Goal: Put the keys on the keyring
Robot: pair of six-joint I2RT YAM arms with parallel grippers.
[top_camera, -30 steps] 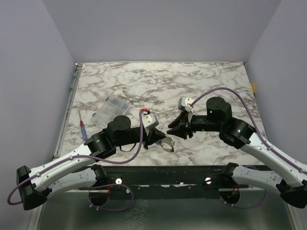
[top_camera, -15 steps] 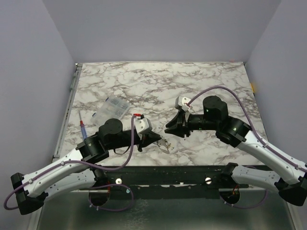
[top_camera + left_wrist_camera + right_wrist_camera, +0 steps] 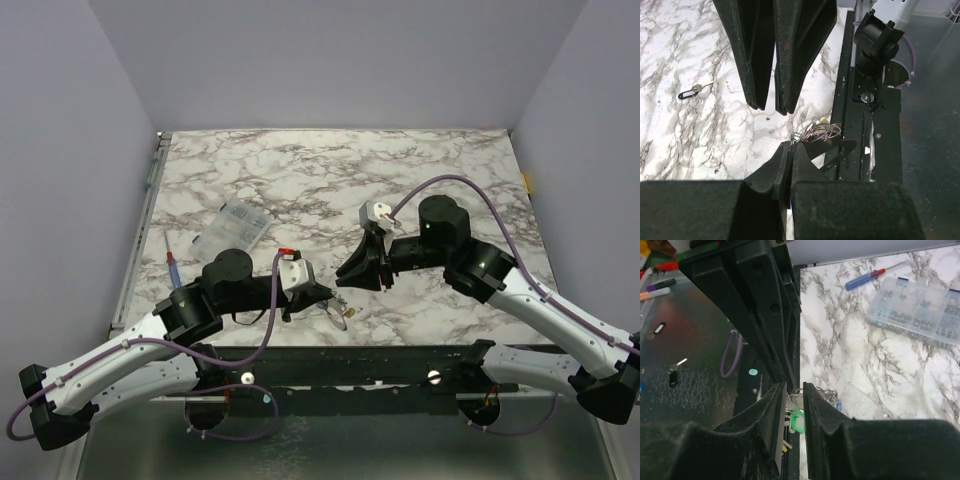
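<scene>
My left gripper (image 3: 323, 296) is shut on the keyring (image 3: 339, 310), a pale coil of thin wire held well above the near part of the table. The left wrist view has the pinch (image 3: 791, 146) at the wire's end, with the coil (image 3: 822, 131) beyond it. Green (image 3: 798, 421), blue (image 3: 838, 405) and yellow (image 3: 786, 446) keys hang at the coil (image 3: 828, 391). My right gripper (image 3: 346, 274) faces the left one from the far side. Its jaws (image 3: 795, 387) stand a narrow gap apart, with nothing between them.
A clear compartment box (image 3: 233, 227) and a red-and-blue screwdriver (image 3: 173, 268) lie at the left of the marble table (image 3: 330, 170). A small dark clip (image 3: 687, 93) lies on the marble. The black mounting rail (image 3: 340, 360) runs along the near edge.
The left gripper has drawn back toward the near edge with the keyring. The right gripper has followed it left and nearer, and its jaws have narrowed.
</scene>
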